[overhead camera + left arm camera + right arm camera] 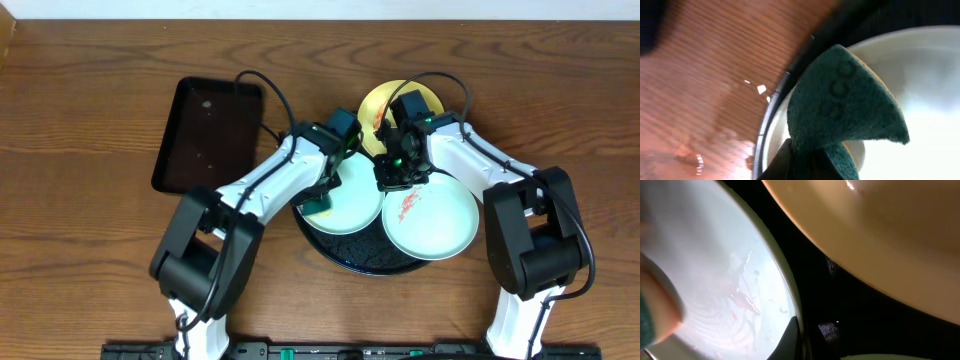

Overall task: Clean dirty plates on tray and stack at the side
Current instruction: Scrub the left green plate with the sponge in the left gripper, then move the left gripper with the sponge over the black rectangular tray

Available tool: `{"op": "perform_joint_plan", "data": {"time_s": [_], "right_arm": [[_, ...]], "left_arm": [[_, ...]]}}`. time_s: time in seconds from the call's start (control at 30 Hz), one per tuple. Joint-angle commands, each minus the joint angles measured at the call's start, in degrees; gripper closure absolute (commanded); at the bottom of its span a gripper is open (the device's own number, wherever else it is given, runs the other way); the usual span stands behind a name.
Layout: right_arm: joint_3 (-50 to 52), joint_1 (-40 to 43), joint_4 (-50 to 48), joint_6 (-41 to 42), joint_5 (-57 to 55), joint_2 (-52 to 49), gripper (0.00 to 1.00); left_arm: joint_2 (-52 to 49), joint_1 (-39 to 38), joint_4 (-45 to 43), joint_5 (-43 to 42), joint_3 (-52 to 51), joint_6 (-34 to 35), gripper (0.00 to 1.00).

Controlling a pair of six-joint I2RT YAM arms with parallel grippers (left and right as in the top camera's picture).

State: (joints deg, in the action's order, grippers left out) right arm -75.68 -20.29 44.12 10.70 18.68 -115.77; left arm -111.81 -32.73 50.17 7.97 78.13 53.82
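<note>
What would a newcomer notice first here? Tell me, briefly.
Three plates crowd the round black tray mid-table: a yellow plate at the back, two mint ones in front. The right mint plate bears a red smear, while the left gripper holds a green sponge over the left mint plate.

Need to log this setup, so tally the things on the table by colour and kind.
Pale yellow round plate: 1
Pale mint-white round plates: 2
Glossy black round tray: 1
Black rectangular tray: 1
Green scouring sponge: 1
Total: 6
</note>
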Motion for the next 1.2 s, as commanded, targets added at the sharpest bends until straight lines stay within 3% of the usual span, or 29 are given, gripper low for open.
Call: {"op": "perform_joint_plan", "data": {"time_s": [0.0,0.4,0.83,1.17], "right_arm": [[0.5,0.5,0.9,0.0,-5.4,-0.6,0.99],[0.5,0.5,0.9,0.0,-5.4,-0.6,0.99],[0.5,0.5,1.4,0.0,-5.4,-0.6,0.99],[0.5,0.5,1.3,0.0,-4.6,-0.6,0.99]], "left_arm": [[4.7,1.7,0.3,8.3,-1.3,1.3,0.93],[4.6,-5.8,-8.3,-1.7,-1.3,1.4,0.93],[-1.3,-7.2,-8.1,-1.9,-1.5,1.2,0.92],[-1.9,-6.2,6.1,19.8,-1.4,0.6,0.92]]}}
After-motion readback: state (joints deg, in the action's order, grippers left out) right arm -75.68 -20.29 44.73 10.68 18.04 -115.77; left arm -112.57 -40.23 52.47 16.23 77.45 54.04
